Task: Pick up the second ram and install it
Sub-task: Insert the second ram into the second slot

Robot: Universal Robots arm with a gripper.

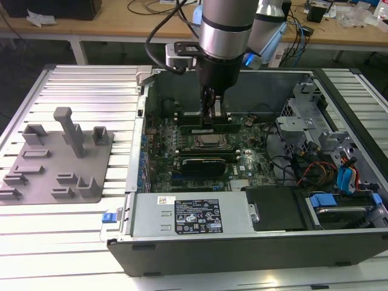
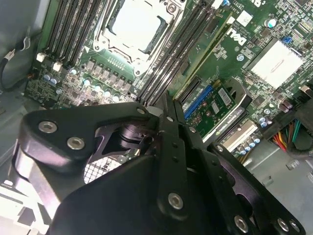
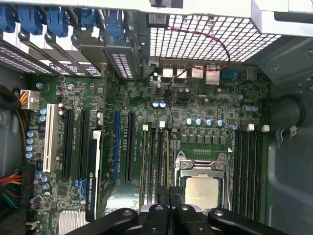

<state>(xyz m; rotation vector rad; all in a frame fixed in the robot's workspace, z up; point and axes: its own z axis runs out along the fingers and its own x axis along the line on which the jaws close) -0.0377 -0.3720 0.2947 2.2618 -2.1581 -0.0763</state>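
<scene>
While the pincer (image 1: 213,119) stands closed over it, the second ram (image 1: 193,128) sits edge-up, lengthwise across the exterior view.

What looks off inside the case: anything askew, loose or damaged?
Nothing stands out. The gripper sits over the memory slots beside the CPU socket. Nothing on the motherboard looks loose, tilted or bent.

A: what's that arm (image 1: 225,30) look like up close?

B: chunky silver tube, light-blue caps (image 1: 276,35) on the joints, black cables (image 1: 153,30) looping off a grey box (image 1: 179,56). gripper (image 2: 168,105) is all black link bars with shiny silver screws (image 2: 47,127).
</scene>
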